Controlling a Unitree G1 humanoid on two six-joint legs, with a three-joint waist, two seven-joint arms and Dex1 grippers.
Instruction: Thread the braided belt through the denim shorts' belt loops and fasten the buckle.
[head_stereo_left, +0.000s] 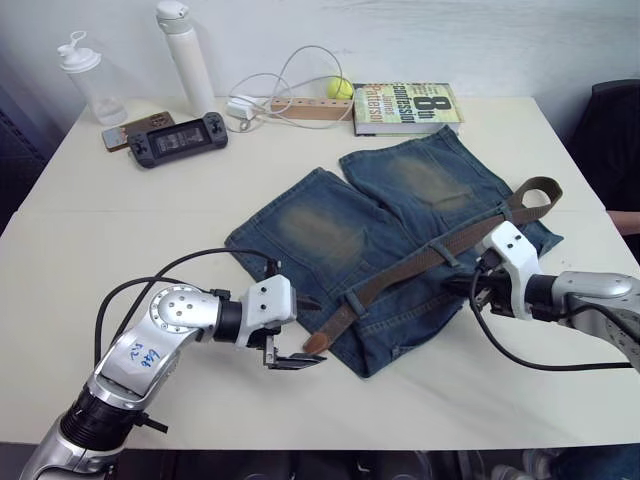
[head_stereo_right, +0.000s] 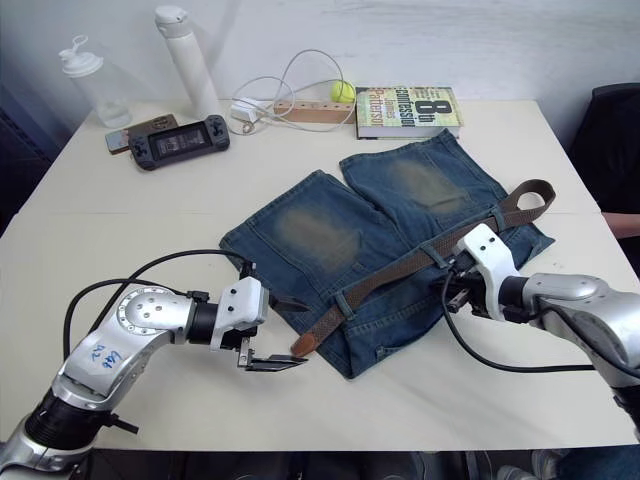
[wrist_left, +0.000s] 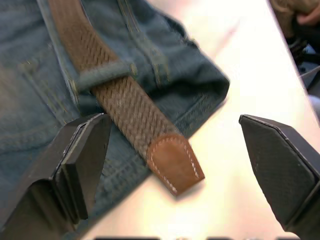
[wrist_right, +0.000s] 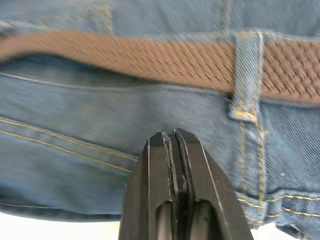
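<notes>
1. The braided belt (head_stereo_left: 420, 262) lies along the denim shorts' (head_stereo_left: 330, 230) waistband, its tan tip just ahead of the left claw (head_stereo_left: 293, 362), between the wide-spread jaws.
2. The right claw (head_stereo_right: 452, 292) is pinched shut on nothing, just short of a belt loop (wrist_right: 246, 75).
3. Risk: tugging the tip could bunch the shorts or drag them across the desk (head_stereo_left: 200, 200).

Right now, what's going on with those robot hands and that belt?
Left gripper open, straddling the belt's tan tip. Right gripper shut, empty, over the denim shorts. Braided belt through the belt loops, unfastened. Nothing in the way.
</notes>
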